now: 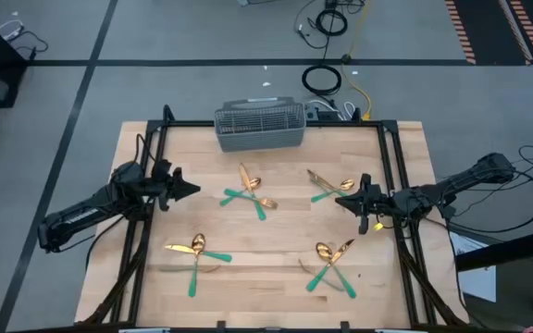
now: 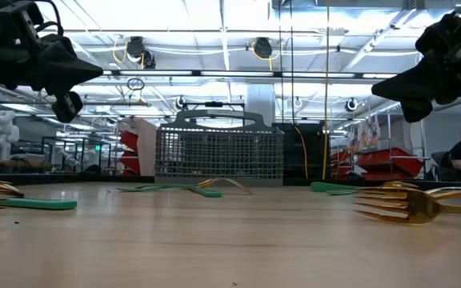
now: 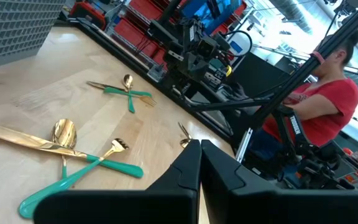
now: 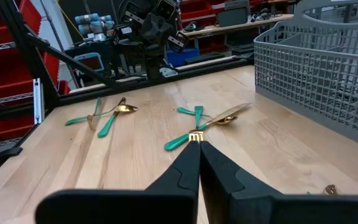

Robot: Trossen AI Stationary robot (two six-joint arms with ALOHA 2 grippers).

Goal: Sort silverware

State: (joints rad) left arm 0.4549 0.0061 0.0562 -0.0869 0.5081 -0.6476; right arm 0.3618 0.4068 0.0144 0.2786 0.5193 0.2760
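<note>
Hovering above the tabletop [image 1: 276,268], both pincers were pinched closed with nothing in them, so sorting hadn't really started. Left pincer [image 1: 191,189] had a silverware [image 1: 248,195] cluster just ahead; right pincer [image 1: 342,202] sat beside another. Next move probably meant opening up and dropping onto one piece for the caddy basket [image 1: 259,125].

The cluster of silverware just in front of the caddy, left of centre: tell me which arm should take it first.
Probably the left. In the high view that cluster lies nearer the left tool, which points straight at it. The right tool sits beside another cluster instead. Both tools are shut and empty.
</note>
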